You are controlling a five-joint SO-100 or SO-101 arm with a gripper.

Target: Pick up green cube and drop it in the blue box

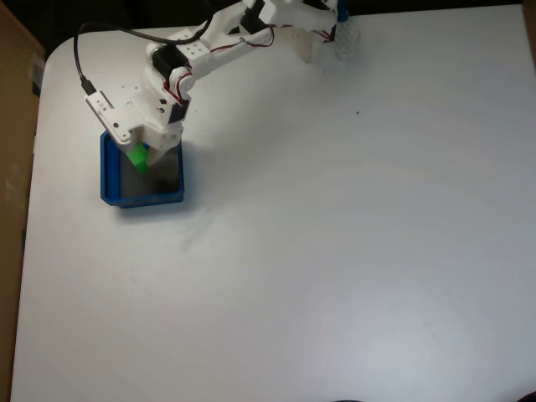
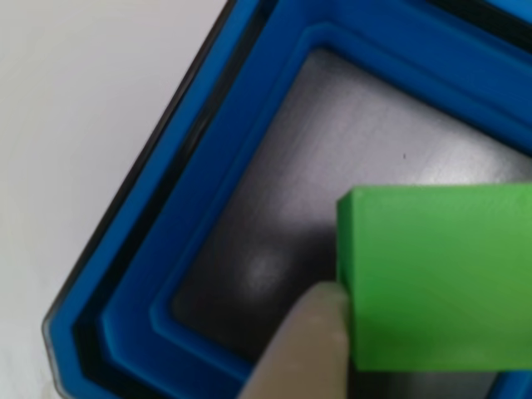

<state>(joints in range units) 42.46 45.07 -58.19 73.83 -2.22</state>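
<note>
In the fixed view my white gripper point(image 1: 142, 162) hangs over the blue box point(image 1: 142, 199) at the table's left side, shut on the green cube point(image 1: 137, 157). The cube sits above the box's grey floor, inside the line of its walls. In the other view the green cube point(image 2: 440, 278) is large at the right, with one white fingertip point(image 2: 307, 349) pressed against its lower left edge. Behind it are the blue box's thick stepped wall point(image 2: 241, 166) and clipped corner. The second finger is hidden.
The white table point(image 1: 335, 251) stretches wide to the right and front of the box. A brown cardboard surface point(image 1: 12, 126) lies past the table's left edge. A black cable point(image 1: 78, 59) loops from the arm near the back left corner.
</note>
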